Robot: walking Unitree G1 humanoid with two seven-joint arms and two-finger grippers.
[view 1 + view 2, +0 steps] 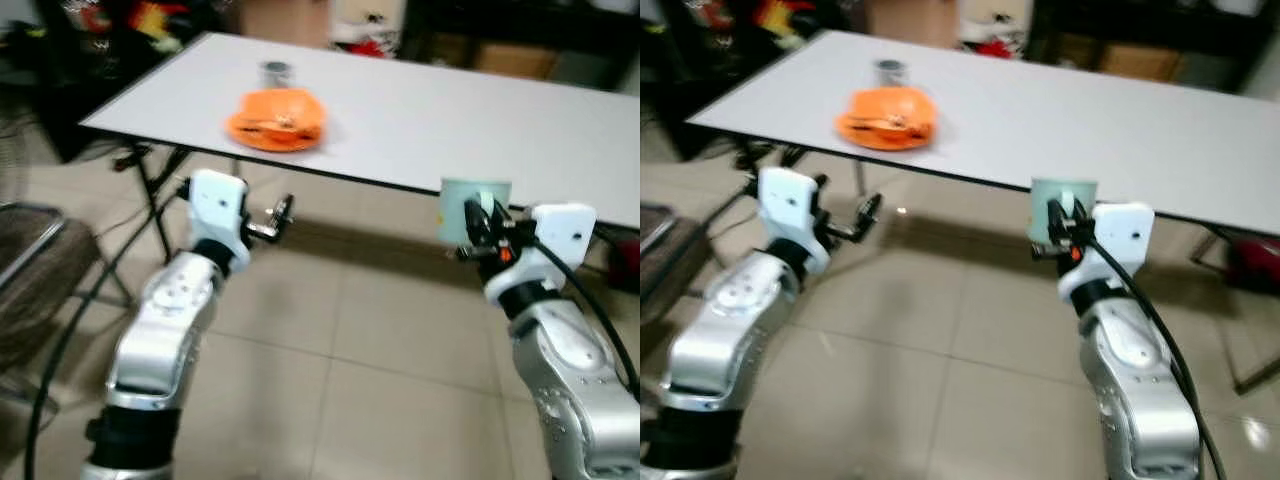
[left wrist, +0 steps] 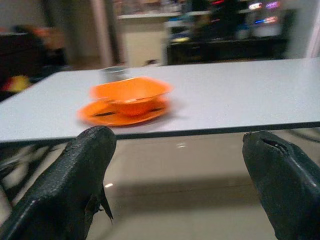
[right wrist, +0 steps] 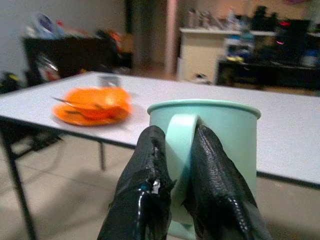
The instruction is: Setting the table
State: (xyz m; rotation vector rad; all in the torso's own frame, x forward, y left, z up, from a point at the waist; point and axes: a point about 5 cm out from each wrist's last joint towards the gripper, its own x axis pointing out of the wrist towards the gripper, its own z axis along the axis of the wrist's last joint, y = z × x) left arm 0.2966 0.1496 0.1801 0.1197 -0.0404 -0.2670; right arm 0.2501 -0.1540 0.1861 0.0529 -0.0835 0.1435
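Note:
A white table with a dark edge stands in front of me. On its left part an orange bowl sits on an orange plate, with a small grey cup just behind them. My right gripper is shut on the handle of a pale green mug, held upright above and in front of the table's near edge. My left gripper is open and holds nothing. It hangs in front of the table edge, higher than the plate, its black fingers spread wide.
Black table legs and a cable stand under the table's left end. A dark wire chair is on my far left. Tiled floor lies between me and the table. Shelves and clutter line the far wall.

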